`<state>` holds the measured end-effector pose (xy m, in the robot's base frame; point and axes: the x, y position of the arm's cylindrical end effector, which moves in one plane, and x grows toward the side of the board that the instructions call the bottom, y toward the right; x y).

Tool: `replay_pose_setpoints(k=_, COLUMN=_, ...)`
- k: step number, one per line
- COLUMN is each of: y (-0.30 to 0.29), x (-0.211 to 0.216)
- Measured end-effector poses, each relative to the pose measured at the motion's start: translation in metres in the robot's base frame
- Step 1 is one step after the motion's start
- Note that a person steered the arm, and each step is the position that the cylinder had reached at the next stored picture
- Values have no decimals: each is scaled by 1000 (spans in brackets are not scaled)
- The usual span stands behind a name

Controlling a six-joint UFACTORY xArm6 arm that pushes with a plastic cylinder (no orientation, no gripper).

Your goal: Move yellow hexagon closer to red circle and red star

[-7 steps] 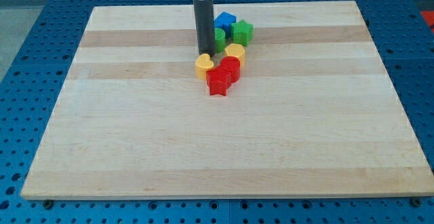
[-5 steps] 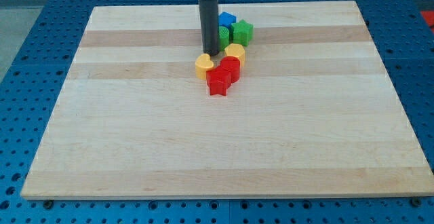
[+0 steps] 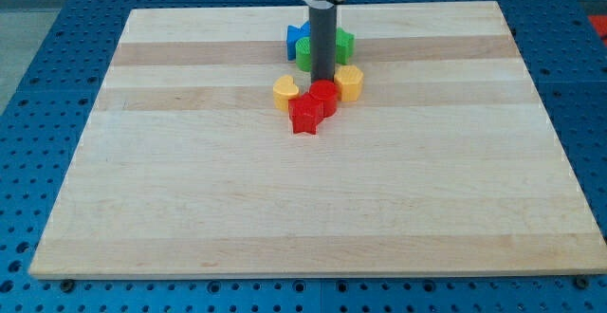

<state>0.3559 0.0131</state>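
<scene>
The yellow hexagon (image 3: 349, 82) sits just right of the red circle (image 3: 323, 96), close to or touching it. The red star (image 3: 305, 116) lies against the red circle on its lower left. My tip (image 3: 322, 79) stands right above the red circle, just left of the yellow hexagon, between it and the yellow heart (image 3: 285, 91). The rod hides part of the blocks behind it.
A blue block (image 3: 298, 40) and two green blocks (image 3: 305, 55) (image 3: 344, 41) cluster just above the tip near the view's top, partly hidden by the rod. The wooden board (image 3: 190, 190) lies on a blue perforated table.
My tip has slid to the view's right, from above the yellow heart to above the red circle. The yellow hexagon has shifted right and slightly down. The blue block now shows left of the rod.
</scene>
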Motion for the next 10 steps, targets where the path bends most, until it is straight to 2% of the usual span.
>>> replay_pose_setpoints(k=3, y=27, x=-5)
replay_pose_setpoints(k=4, y=53, x=-5)
replay_pose_setpoints(k=5, y=51, x=4)
replay_pose_setpoints(k=7, y=86, x=-27)
replay_pose_setpoints(k=8, y=107, x=-23)
replay_pose_setpoints(k=10, y=110, x=14)
